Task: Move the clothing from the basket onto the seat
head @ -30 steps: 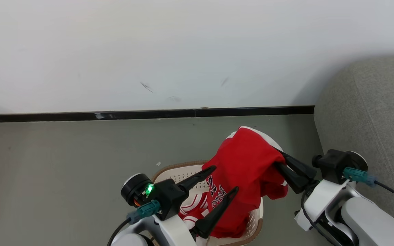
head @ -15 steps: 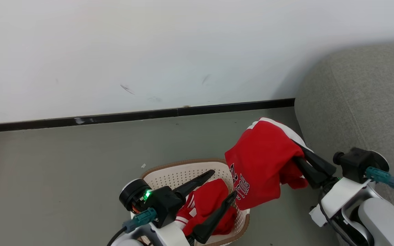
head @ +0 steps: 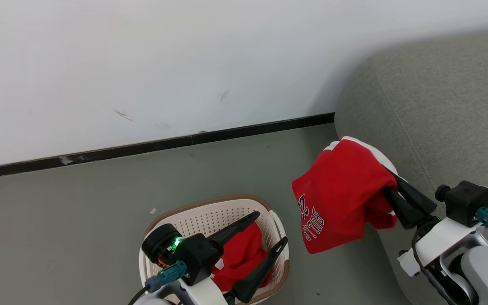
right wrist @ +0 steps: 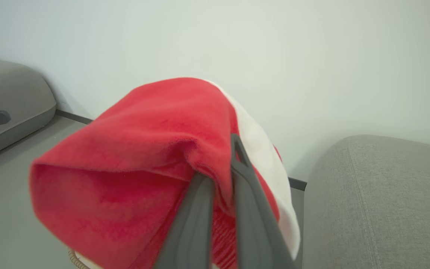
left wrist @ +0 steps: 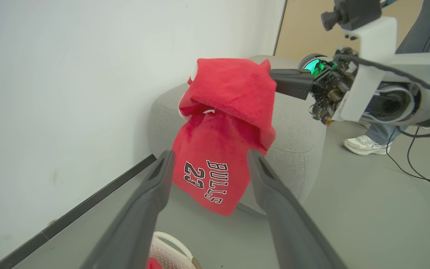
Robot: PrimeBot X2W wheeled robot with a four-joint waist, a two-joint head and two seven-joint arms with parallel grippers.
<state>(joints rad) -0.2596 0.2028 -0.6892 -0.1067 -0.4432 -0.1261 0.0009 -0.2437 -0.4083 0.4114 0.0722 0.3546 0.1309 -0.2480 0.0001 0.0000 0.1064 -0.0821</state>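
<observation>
- Now, at the far left, my left end effector (head: 271,227) hangs released over the basket (head: 203,200). Its 2 fingers are spread wide and empty, and a second red garment (head: 237,254) lies bunched in the basket under them.
- Moving right, the lettered red garment (head: 341,186) is clear of the basket. It hangs in the air over the floor (head: 100,203), between basket and seat.
- Its long axis runs downward: a thick fold at the top, the lettering near the lowest hem.
- Next, my right end effector (head: 396,190) is clenched on that top fold. In the head view its fingers point up and left, so the cloth trails to their left, on the side away from the seat.
- Farthest right, the seat (head: 439,106) lies just right of and beyond that end effector. The right arm is by far the nearer 1. I judge the coming move to be a rightward swing, high enough that the hem passes over the cushion and does not drag on its rounded side.
- The left wrist view gives me the garment's full drop in front of the seat's corner, hem off the floor, with a person's shoe (left wrist: 360,144) beyond.
- The right wrist view gives me the pinch itself, which the head view hides under cloth: 2 fingers (right wrist: 192,224) pressed together on fabric, white trim draped over the right 1.
</observation>
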